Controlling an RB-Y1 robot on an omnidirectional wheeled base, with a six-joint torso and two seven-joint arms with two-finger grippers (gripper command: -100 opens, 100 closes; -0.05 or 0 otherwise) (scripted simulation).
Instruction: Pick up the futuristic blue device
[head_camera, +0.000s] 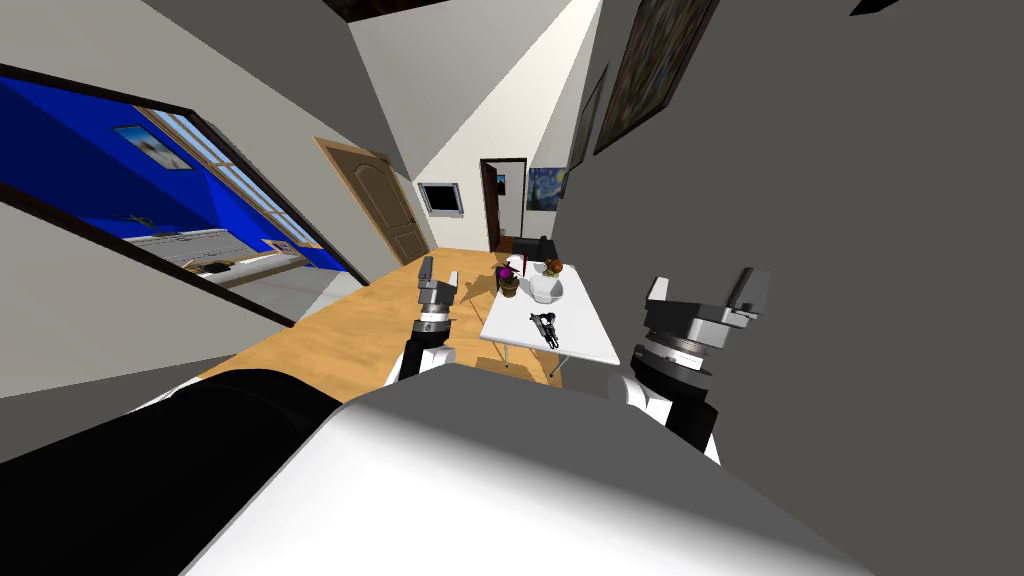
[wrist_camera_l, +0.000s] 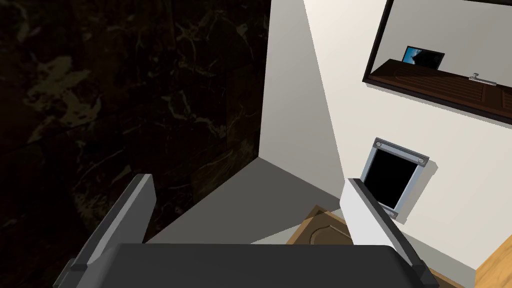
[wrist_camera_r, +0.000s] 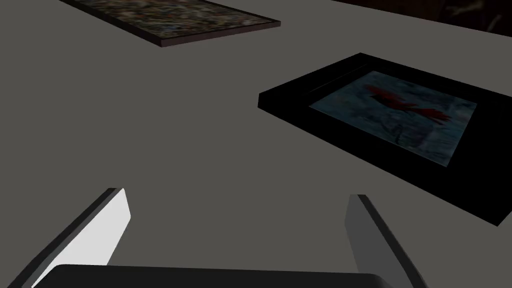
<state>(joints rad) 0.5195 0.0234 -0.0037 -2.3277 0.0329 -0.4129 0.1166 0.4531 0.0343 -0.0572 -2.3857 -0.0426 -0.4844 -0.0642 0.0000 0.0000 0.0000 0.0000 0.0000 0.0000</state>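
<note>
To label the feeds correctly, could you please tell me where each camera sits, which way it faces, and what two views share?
Head view: on the head, looking forward and slightly down at a white table holding the dark device; both jaws show.
Left wrist view: on the left hand, facing a wall's black panel and a wooden door; left jaws open.
Right wrist view: on the right hand, facing a grey wall; right jaws open.
Shared: head and left wrist views both show that panel and door.

White rectangular table (head_camera: 585, 335): bare around small dark device (head_camera: 545, 328); white rounded vessel (head_camera: 546, 289), purple-flowered potted plant (head_camera: 509, 282) crowd far end.
</note>
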